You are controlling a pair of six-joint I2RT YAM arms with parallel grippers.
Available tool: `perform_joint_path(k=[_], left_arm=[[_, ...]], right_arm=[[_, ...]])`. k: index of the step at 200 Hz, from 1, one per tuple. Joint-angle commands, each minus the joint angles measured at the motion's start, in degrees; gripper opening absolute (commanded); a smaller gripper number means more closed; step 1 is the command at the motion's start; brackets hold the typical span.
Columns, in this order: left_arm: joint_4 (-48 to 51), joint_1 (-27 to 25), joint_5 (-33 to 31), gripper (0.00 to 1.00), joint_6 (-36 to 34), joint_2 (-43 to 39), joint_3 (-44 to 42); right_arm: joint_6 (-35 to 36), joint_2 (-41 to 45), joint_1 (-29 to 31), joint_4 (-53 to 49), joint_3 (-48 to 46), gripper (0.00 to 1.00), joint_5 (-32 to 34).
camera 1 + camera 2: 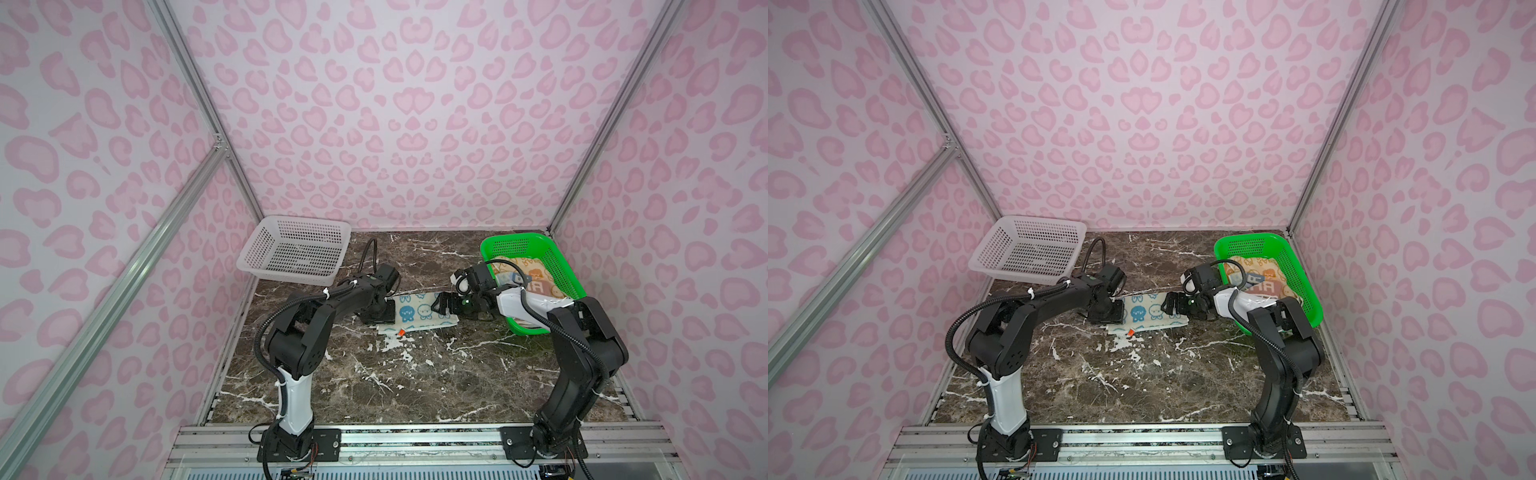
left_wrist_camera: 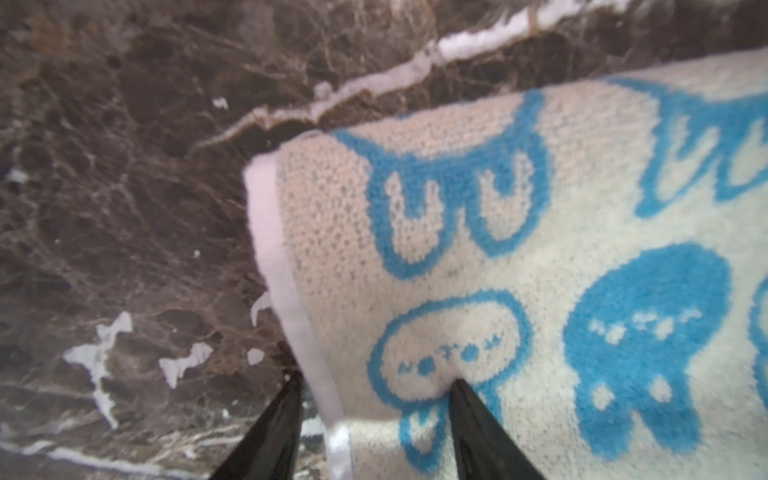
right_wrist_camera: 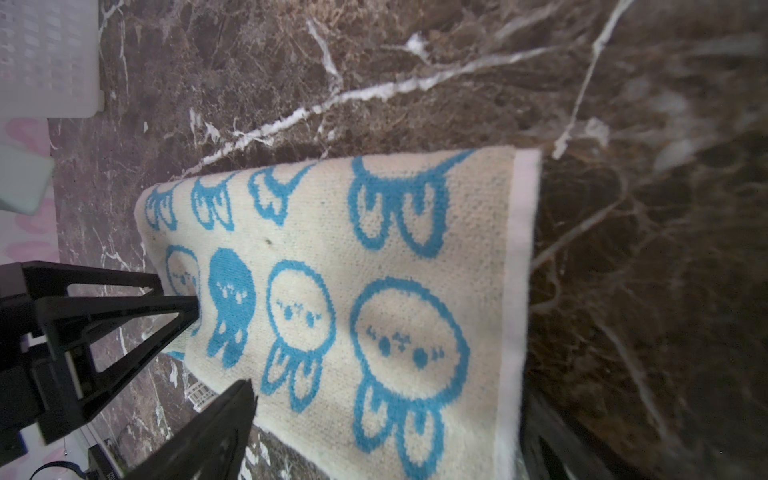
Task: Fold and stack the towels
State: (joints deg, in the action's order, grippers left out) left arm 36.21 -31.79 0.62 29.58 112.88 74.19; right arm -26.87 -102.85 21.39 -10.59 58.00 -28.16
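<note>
Towels in mid-fold: the blue-on-cream towel point(image 1: 419, 313) lies in the middle of the marble table point(image 1: 395, 382), stretched left to right as a narrow strip. A lower layer peeps out along its near edge beside a small orange tag point(image 1: 401, 333), so I judge that one fold is made. The other towels point(image 1: 536, 276), orange prints showing, sit in the green basket point(image 1: 557, 266) at the far right, and the white basket point(image 1: 266, 257) stands at the far left, apart from the work. My left gripper point(image 1: 378, 318) is down at the strip's left end. Its wrist view shows the jaws part-spread, one fingertip pressing on the terry, the other on bare marble just outside the white hem, nothing pinched yet. My right gripper point(image 1: 437, 306) sits at the right end, jaws spread wide astride the hem, holding nothing. I read this as taking hold for the second fold. As I judge it, the next move calls for both claws to nip through both layers at the hems, then carry one end squarely onto the other without dragging the lower layer askew.
</note>
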Motion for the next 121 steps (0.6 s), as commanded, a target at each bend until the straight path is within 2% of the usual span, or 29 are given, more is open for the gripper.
perform_joint_path(k=[1,20,34,64,95,121], left_arm=[[-3.77,-0.35,5.18,0.47,1.33,3.24,-1.78],[-4.89,-0.38,5.12,0.37,1.61,3.88,-2.13],[-5.49,-0.46,4.97,0.23,1.63,3.92,-2.33],[-4.01,-0.48,3.31,0.04,0.98,3.08,-1.29],[2.33,-0.25,0.76,0.04,-2.15,2.39,2.52],[11.43,0.4,-3.85,0.04,-5.67,2.3,9.99]], right_arm=[[-1.42,-1.13,0.31,-2.87,-1.04,0.98,-0.26],[-1.54,-1.21,0.41,-2.18,-1.43,0.97,-0.58],[-1.56,-1.3,0.56,-1.9,-1.62,0.97,-0.76],[-1.4,-1.0,0.67,-1.96,-1.51,0.95,-1.02],[-0.44,-0.35,0.67,-3.26,-0.24,0.95,-0.98],[0.43,0.36,0.67,-4.92,1.77,0.95,-0.74]])
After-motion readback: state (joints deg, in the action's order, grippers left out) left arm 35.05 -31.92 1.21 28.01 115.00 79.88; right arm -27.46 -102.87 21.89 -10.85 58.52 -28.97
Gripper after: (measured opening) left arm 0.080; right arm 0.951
